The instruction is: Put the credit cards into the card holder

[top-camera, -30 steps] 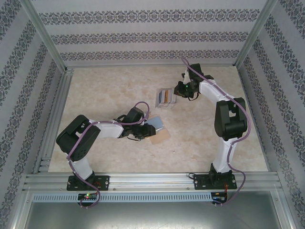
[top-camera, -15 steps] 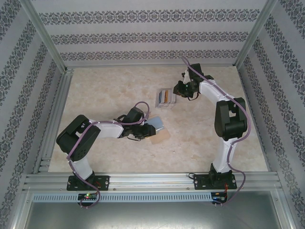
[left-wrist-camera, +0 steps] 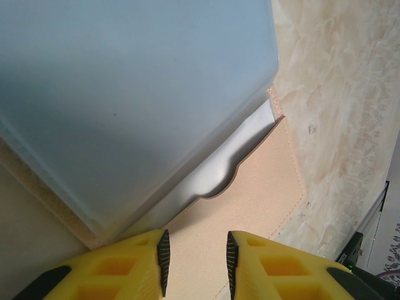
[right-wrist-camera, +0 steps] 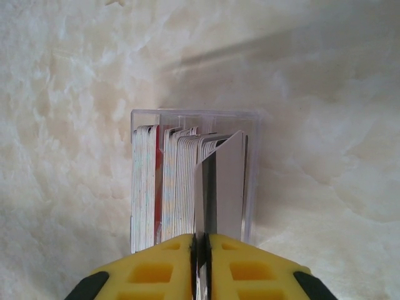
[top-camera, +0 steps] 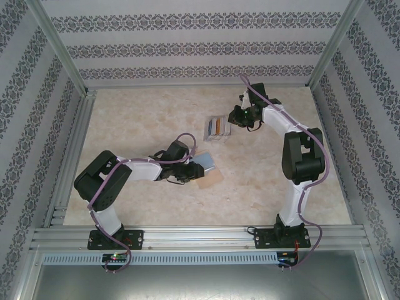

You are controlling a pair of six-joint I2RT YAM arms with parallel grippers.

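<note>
the credit cards (right-wrist-camera: 178, 187) stand on edge in a clear tray (right-wrist-camera: 194, 114) on the surface (right-wrist-camera: 325, 125), and the right end effector (right-wrist-camera: 201, 240) is pinched thin on one grey card (right-wrist-camera: 228, 181) at the tray's right end, so the step in hand looks like drawing a card out. the card holder (left-wrist-camera: 250, 194) lies open close by, with the left end effector (left-wrist-camera: 197, 253) at its tan flap, jaws narrowly parted; whether they clamp it i cannot tell. next comes a straight lift clear of the tray, then a carry to the holder's pocket
</note>
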